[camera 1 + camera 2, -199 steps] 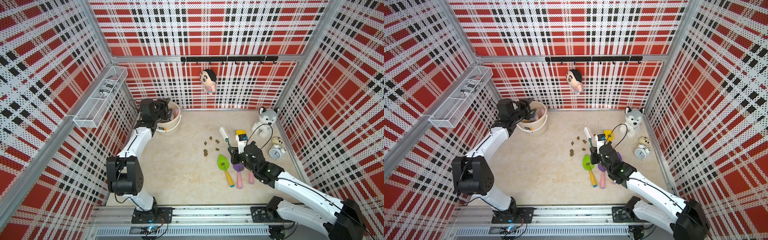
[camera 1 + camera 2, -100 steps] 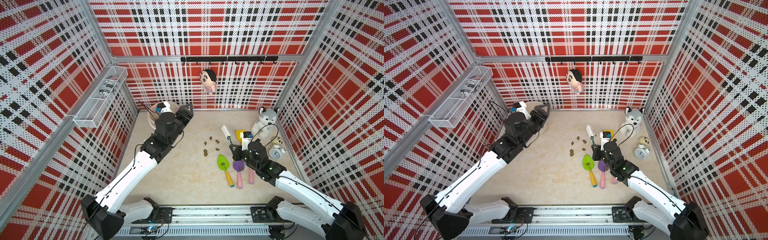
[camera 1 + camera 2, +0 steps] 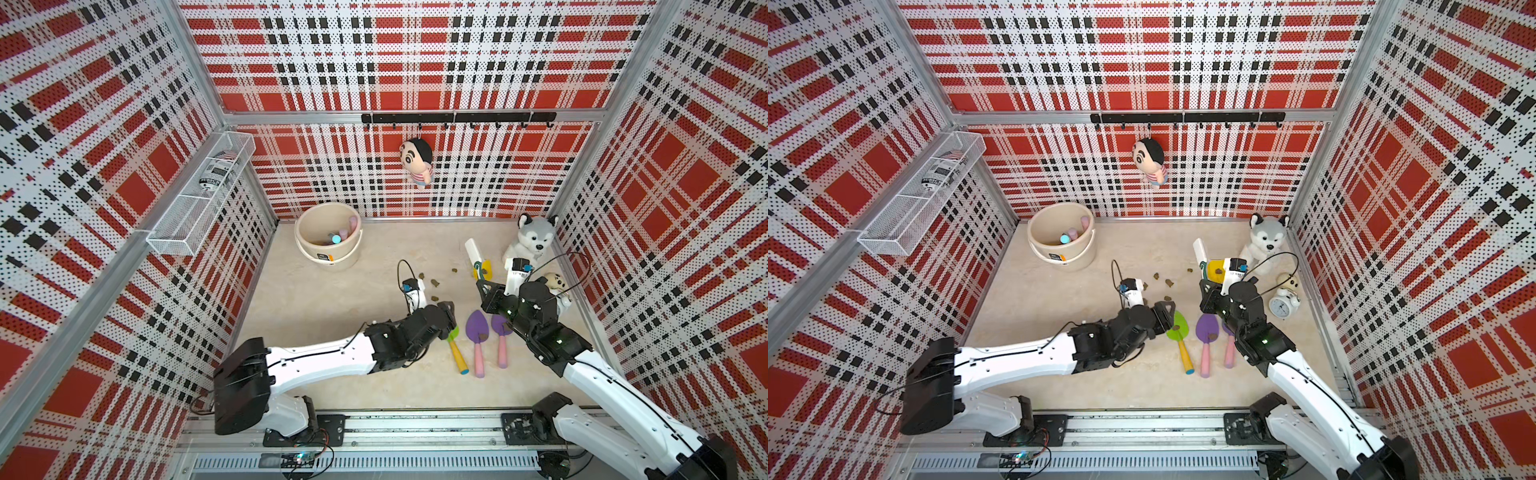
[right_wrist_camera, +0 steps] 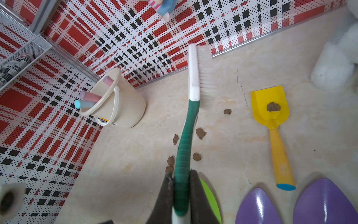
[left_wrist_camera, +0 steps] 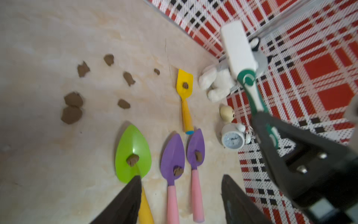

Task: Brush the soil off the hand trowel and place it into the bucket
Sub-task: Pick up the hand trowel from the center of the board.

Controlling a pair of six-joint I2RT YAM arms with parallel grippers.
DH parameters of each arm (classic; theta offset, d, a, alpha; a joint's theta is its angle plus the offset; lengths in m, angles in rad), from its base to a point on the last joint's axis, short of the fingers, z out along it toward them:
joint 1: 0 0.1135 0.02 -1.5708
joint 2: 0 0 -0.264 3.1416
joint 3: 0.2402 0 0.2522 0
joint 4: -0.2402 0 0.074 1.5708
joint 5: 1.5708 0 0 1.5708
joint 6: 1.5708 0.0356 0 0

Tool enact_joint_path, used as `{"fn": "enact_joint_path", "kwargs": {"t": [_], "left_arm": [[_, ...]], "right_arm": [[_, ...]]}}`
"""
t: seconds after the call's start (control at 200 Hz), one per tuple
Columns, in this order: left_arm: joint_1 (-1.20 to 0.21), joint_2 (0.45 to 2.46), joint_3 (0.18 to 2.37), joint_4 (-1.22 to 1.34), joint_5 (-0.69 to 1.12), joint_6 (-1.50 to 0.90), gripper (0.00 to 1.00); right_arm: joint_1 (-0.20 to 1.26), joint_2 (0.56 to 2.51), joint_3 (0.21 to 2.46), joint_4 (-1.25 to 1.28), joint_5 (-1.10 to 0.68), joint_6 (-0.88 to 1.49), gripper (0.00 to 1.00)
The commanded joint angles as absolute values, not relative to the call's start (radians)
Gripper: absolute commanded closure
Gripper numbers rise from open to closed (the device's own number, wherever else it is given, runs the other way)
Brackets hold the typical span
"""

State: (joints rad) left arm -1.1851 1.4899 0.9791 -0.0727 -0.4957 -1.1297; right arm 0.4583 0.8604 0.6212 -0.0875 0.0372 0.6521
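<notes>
Green plastic is showing just ahead of the left fingers (image 5: 126, 197). The green trowel (image 5: 133, 143) is lying flat on the tabletop (image 3: 332, 299), its blade beyond the fingertips and its neck passing under one of them. Whether that finger is touching it cannot be told. These fingers are standing moderately apart and gripping nothing, and the pink handles of two purple trowels (image 5: 172, 153) are showing in the gap between them.

A second ago this arm was reaching over the bucket (image 3: 347, 255). Half a second ago it was swinging across, and now it is arriving at the row of trowels. The bucket is now uncovered and well away from both sets of fingers, with three handles leaning inside it.

The right fingers (image 4: 197, 195) are staying clamped on the brush (image 4: 187, 139), which has shifted up and to the right. Its white head is pointing out past them, above loose soil (image 5: 72, 100).

One delivery looks finished and the next round is probably starting with the green trowel. A soil lump (image 5: 132, 160) is still sitting on its blade, so brushing has yet to be done there.
</notes>
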Motion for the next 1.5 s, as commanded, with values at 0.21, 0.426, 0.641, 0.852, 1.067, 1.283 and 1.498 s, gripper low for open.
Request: {"fn": "enact_joint_path", "kwargs": {"t": [0.21, 0.426, 0.641, 0.852, 1.067, 1.283, 1.498], "left_arm": [[-1.264, 1.767, 1.155, -0.198, -0.311, -1.310, 0.51], [-1.266, 1.900, 1.257, -0.362, -0.236, -1.304, 0.59], [-1.262, 1.945, 1.286, -0.413, -0.253, -1.262, 0.42], [-1.258, 1.982, 1.317, -0.456, -0.249, -1.240, 0.40], [-1.255, 2.011, 1.341, -0.500, -0.254, -1.213, 0.40], [-1.258, 2.009, 1.346, -0.558, -0.265, -1.195, 0.49], [-1.258, 1.987, 1.318, -0.582, -0.272, -1.187, 0.58]], "right_arm": [[0.436, 0.800, 0.618, -0.134, 0.051, 0.634, 1.00], [0.432, 0.780, 0.621, -0.162, 0.059, 0.621, 1.00], [0.431, 0.775, 0.623, -0.170, 0.065, 0.614, 1.00], [0.430, 0.781, 0.626, -0.167, 0.058, 0.613, 1.00], [0.430, 0.776, 0.627, -0.168, 0.064, 0.613, 1.00], [0.430, 0.761, 0.617, -0.173, 0.077, 0.614, 1.00], [0.430, 0.766, 0.620, -0.172, 0.075, 0.615, 1.00]]}}
